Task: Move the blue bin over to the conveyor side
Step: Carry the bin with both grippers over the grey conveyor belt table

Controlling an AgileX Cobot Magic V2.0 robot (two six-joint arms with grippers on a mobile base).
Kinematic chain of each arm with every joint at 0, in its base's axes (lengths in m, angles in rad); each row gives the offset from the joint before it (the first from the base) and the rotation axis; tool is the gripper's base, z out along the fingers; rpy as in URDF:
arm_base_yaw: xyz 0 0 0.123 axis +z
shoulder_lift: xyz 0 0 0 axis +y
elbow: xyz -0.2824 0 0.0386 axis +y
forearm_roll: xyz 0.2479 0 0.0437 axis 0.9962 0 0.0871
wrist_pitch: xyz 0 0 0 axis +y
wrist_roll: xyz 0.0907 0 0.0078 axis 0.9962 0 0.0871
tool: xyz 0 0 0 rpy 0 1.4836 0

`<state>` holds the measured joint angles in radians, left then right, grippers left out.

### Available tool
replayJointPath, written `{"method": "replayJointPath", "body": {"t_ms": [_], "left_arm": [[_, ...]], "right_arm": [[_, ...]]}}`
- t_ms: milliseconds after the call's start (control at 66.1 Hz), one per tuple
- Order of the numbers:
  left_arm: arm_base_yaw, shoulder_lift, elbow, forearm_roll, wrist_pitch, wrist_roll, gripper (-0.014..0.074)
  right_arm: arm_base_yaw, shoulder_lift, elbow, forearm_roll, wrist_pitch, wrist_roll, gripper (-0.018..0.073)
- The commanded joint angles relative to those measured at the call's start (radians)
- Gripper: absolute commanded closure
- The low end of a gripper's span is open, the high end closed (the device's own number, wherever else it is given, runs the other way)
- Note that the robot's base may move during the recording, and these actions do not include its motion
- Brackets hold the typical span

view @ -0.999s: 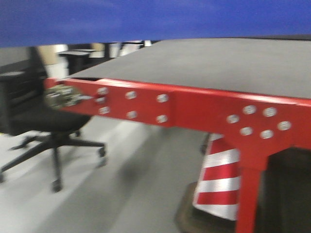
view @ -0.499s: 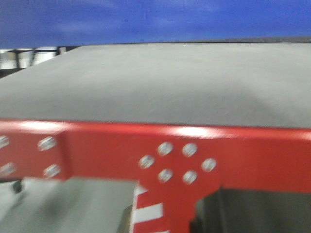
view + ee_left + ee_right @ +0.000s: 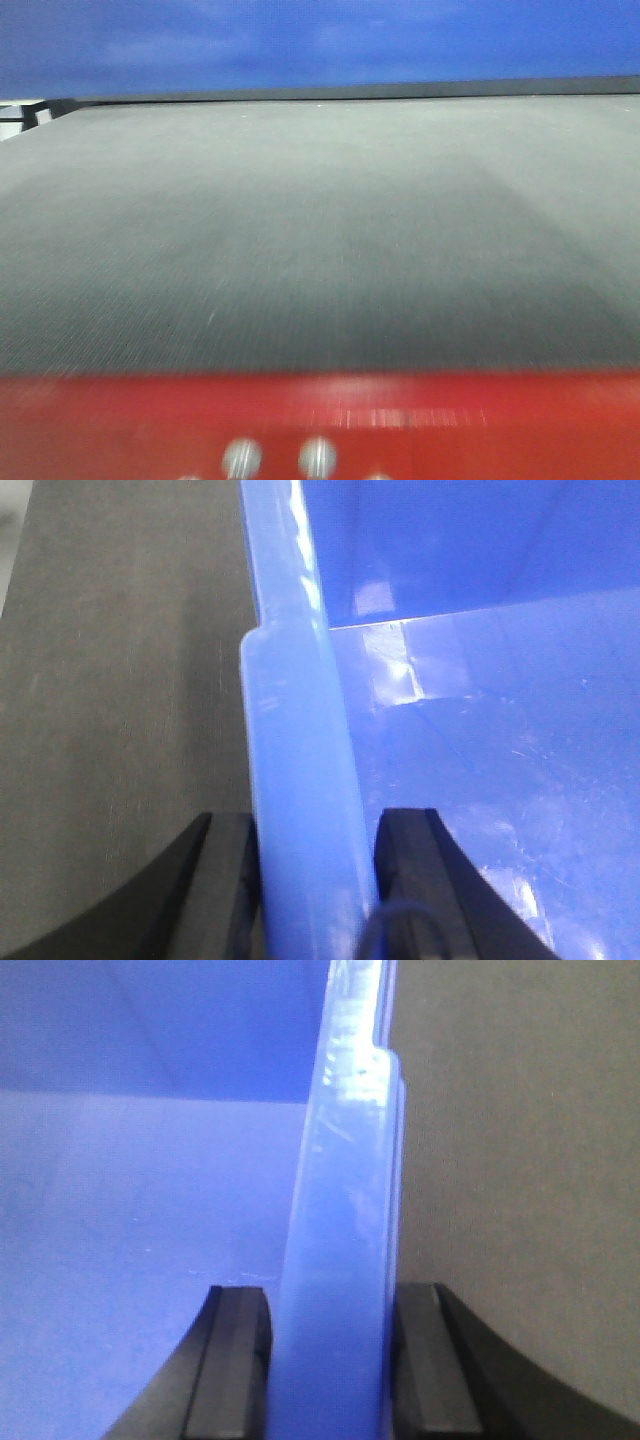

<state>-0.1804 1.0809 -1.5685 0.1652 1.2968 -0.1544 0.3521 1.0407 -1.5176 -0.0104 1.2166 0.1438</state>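
The blue bin [image 3: 300,730] is held over the conveyor [image 3: 320,230], its thick rim clamped by the left claw [image 3: 315,880] and the right claw [image 3: 330,1360]. The glossy plastic is judged stiff and light but slippery; the rim suits gripping.

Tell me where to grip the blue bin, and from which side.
Take the bin by its thickened side rims, from above, one finger inside, one outside: they are narrow and upright. The left hand and right hand straddle them.
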Motion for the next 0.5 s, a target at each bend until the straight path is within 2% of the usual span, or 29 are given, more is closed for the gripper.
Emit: {"method": "replayJointPath", "body": {"t_ms": [0,484], "left_arm": [[-0.003,-0.012,-0.02,0.076,-0.076,0.014,0.0613],[-0.003,-0.012,-0.02,0.076,-0.076,0.014,0.0613]], "right_arm": [[-0.003,-0.016,-0.017,-0.032,-0.096,-0.021,0.0638],[-0.003,-0.016,-0.017,-0.032,-0.096,-0.021,0.0638]]}}
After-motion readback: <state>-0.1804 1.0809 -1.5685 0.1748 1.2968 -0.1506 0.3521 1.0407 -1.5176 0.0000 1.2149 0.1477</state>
